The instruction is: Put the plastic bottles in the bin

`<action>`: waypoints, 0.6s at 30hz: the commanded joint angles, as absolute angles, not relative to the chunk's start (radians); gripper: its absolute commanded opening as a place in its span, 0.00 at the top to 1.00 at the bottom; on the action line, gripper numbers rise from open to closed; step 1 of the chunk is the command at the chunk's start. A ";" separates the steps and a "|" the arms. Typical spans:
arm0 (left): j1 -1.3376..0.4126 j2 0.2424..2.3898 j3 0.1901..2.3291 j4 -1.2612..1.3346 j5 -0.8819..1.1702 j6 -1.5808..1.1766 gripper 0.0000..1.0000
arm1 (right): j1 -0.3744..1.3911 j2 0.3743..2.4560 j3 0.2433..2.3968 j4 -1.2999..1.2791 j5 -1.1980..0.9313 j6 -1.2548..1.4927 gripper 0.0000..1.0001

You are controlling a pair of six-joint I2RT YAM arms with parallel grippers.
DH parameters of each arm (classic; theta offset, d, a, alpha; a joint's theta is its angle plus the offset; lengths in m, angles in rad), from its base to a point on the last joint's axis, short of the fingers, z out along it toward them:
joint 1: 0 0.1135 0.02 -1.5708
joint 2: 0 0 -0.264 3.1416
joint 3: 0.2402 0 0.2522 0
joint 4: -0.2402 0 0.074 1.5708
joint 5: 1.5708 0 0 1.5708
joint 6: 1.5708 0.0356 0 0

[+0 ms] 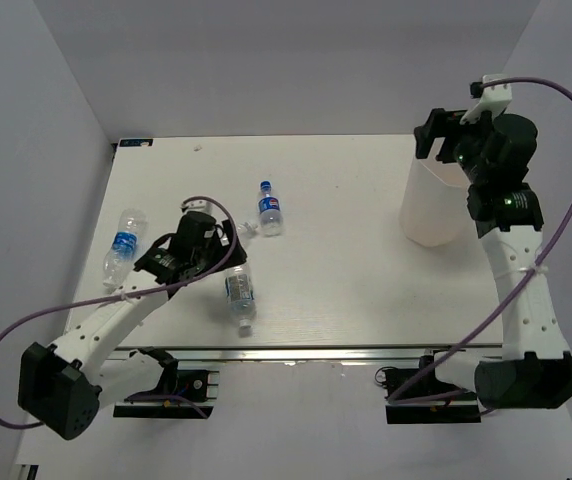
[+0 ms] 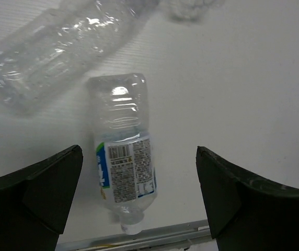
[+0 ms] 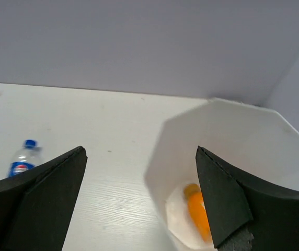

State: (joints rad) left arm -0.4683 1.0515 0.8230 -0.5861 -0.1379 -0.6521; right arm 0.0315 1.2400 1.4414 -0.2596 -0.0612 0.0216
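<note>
Four clear plastic bottles lie on the white table: one at the left (image 1: 123, 245), two in the middle (image 1: 270, 208), and one near the front edge (image 1: 239, 293). My left gripper (image 1: 231, 255) hovers open just above the front bottle (image 2: 126, 167), which lies between the jaws with its cap toward the table's front rail. Another clear bottle (image 2: 60, 47) lies beyond it. My right gripper (image 1: 436, 150) is open and empty over the bin (image 1: 431, 205). The bin (image 3: 233, 136) holds an orange object (image 3: 199, 212). The blue-capped bottle (image 3: 23, 159) shows near the middle.
White walls close in the table on the left, back and right. A metal rail (image 2: 154, 235) runs along the front edge, close to the front bottle's cap. Purple cables loop from both arms.
</note>
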 commanded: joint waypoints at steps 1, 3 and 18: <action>-0.547 1.133 0.810 -0.526 -0.141 -0.689 0.02 | 0.116 1.171 1.399 -0.226 -0.179 -0.021 0.11; -0.572 1.181 0.821 -0.552 -0.207 -0.698 0.02 | 0.152 1.117 1.309 -0.183 -0.201 -0.006 0.11; -0.695 1.476 0.931 -0.499 -0.285 -0.723 0.48 | 0.293 0.931 0.865 -0.032 -0.301 0.138 0.11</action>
State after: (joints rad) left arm -0.6811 1.4952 0.8597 -0.5358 -0.2665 -0.7242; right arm 0.2287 0.9749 0.8932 -0.1173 -0.2581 0.1104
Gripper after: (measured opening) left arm 0.606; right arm 0.894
